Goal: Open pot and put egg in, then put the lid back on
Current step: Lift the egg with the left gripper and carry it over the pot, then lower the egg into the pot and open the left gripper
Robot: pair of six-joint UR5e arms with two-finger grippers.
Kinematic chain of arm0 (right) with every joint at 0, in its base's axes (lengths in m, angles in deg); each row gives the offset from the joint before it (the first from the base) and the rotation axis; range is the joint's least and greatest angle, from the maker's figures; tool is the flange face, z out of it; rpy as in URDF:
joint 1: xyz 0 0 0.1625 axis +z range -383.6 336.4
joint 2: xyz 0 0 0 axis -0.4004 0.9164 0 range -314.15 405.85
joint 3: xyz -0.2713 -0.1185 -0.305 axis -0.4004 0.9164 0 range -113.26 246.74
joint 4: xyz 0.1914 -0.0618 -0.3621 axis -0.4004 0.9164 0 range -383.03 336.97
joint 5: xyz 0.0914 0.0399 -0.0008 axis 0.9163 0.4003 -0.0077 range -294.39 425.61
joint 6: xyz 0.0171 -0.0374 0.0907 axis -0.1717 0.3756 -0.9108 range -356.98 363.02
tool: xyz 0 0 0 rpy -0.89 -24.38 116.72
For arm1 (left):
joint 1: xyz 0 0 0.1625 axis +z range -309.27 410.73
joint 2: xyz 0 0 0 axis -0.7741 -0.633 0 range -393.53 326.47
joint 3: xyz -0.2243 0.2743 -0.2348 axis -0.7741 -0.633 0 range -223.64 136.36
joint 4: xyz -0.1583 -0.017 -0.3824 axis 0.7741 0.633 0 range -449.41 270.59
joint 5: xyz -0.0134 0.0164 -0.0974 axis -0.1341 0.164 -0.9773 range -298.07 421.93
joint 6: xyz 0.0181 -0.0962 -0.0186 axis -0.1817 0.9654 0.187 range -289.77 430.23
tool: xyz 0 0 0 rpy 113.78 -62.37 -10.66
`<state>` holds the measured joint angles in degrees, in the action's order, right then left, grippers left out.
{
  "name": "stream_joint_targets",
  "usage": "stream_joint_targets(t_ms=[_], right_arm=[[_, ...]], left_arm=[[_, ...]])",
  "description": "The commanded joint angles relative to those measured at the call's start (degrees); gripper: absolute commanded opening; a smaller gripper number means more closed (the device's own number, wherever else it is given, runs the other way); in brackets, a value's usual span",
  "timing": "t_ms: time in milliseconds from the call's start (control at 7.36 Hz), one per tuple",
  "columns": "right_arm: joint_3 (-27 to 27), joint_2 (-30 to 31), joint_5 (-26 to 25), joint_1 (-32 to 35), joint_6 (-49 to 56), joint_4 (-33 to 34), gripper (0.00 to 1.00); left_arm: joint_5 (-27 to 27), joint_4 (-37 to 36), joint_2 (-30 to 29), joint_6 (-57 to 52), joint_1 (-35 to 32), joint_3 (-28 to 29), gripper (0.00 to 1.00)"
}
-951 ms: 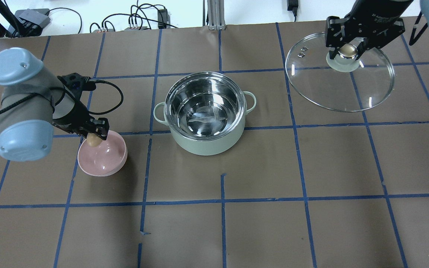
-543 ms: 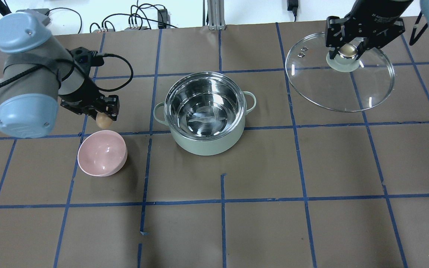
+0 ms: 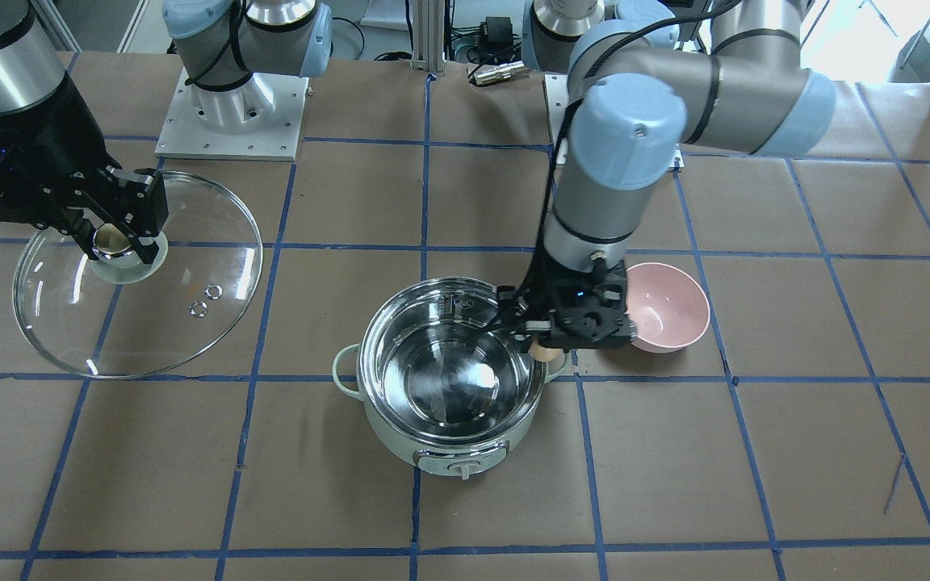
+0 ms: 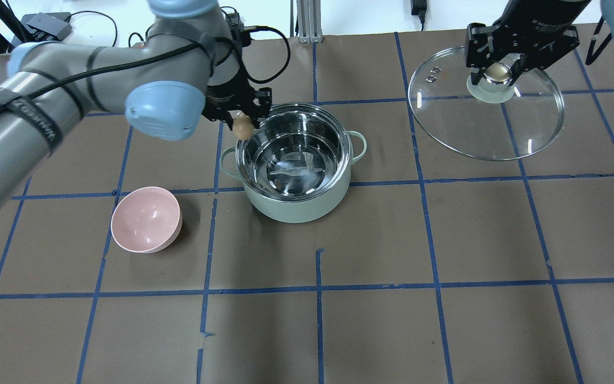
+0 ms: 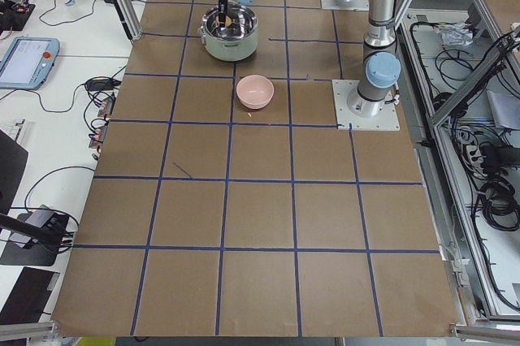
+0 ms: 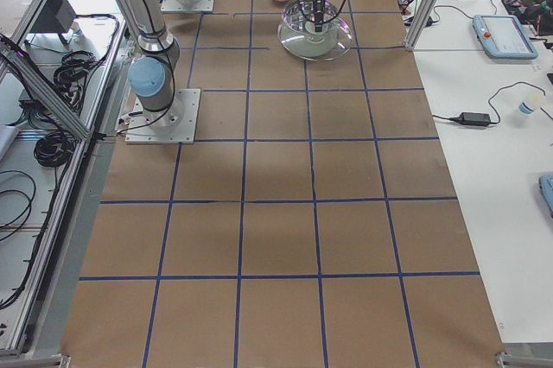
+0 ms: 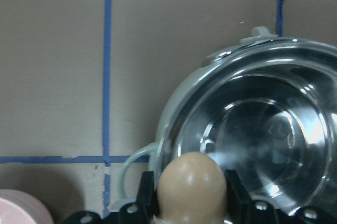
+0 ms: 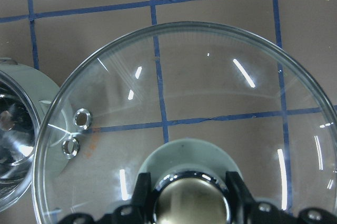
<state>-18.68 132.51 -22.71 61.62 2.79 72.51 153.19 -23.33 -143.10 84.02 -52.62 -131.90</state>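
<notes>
- left gripper [image 4: 241,119] – fingers clamped on the small tan oval egg [image 4: 242,128], one finger each side of it (clear in L wrist view)
- egg hangs over the rim of the round mint-green pot w/ shiny steel inside [image 4: 296,207], at the loop-handle side nearest the L arm; not in the pot yet
- pot stands open, upright on the brown paper table w/ blue tape grid [image 4: 445,240]
- right gripper [image 4: 497,70] – closed round the beige-topped shiny knob [image 4: 497,74] of the large clear glass lid [image 4: 491,130]
- lid well apart from pot, on robot's R side; can't tell if its edge touches the table
- round pink bowl [image 4: 147,220] sits near pot on robot's L, not touching it
</notes>
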Motion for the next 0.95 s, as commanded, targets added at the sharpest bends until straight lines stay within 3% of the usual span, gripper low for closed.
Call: stream_joint_targets(t_ms=[0, 679, 815], right_arm=[[-0.45, 0.0, 0.08, -0.05, -0.03, 0.09, 0.32], [-0.54, 0.18, 0.09, 0.03, 0.06, 0.18, 0.32], [-0.54, 0.18, 0.09, 0.03, -0.03, 0.18, 0.32]], left_arm=[[1.56, -0.95, -4.76, 2.73, -3.8, 2.3, 0.03], [-1.26, -1.75, -7.94, 0.8, -4.24, 1.51, 0.09], [-1.17, -1.75, -7.94, 0.8, -4.24, 1.51, 0.17]])
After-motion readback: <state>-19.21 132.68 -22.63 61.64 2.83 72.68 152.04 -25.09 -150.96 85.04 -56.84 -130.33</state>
